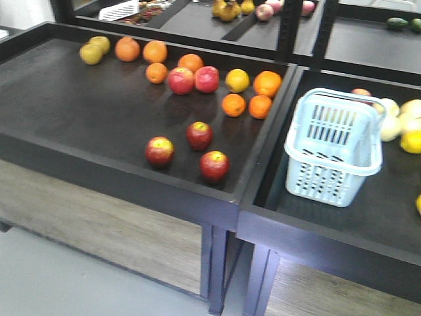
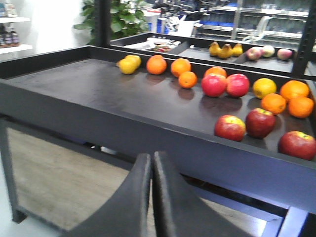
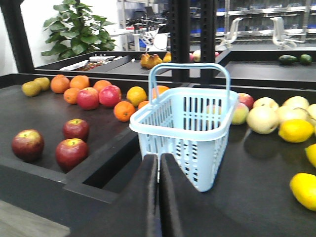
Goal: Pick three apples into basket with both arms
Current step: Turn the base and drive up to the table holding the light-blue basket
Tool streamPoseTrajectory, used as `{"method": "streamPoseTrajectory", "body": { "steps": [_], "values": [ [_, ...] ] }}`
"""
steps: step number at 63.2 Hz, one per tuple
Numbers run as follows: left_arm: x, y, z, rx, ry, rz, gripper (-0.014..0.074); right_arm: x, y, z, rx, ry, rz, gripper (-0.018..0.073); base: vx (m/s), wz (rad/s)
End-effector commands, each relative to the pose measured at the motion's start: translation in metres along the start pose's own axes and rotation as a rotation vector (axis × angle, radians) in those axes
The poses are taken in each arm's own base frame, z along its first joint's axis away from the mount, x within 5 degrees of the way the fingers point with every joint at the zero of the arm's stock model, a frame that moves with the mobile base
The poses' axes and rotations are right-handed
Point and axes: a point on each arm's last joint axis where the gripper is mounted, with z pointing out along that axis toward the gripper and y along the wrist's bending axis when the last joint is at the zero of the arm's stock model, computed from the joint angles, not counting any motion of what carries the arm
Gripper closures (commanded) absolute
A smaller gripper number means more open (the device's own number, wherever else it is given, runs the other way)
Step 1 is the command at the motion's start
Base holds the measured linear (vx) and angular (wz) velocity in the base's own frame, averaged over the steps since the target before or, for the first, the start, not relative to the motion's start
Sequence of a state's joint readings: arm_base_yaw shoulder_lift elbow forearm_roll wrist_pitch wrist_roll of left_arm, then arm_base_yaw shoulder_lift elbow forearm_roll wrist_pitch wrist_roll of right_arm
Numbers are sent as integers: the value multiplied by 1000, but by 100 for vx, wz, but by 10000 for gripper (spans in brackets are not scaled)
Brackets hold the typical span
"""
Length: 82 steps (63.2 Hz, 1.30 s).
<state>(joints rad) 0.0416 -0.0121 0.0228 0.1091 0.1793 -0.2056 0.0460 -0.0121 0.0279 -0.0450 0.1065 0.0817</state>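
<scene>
On left tray (image 1: 79, 112), near front edge: three apples (image 1: 199, 135). On right tray (image 1: 395, 204): basket (image 1: 329, 181), upright. Clenched, empty: left gripper (image 2: 151, 160), right gripper (image 3: 159, 160).

Left of the black right pincer (image 3: 159, 159), three dark maroon apples (image 3: 72, 153) show yellow-green patches; just beyond it stands the pale blue, slotted basket (image 3: 168, 123) on a black surface (image 3: 247, 197).

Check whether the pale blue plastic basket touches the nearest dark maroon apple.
Apart: front view shows the basket and apple separated by a black tray rim.
</scene>
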Motion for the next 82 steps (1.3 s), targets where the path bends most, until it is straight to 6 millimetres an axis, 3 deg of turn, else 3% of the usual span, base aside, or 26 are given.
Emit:
{"method": "streamPoseTrajectory", "body": {
  "steps": [1,82],
  "values": [
    [-4,-1,-1,15,-77,-8,603,-2,0,0,2,-67,-16,564,4,-26],
    [-4,-1,-1,15,-77,-8,603,-2,0,0,2,-67,-16,564,10,-22]
  ]
}}
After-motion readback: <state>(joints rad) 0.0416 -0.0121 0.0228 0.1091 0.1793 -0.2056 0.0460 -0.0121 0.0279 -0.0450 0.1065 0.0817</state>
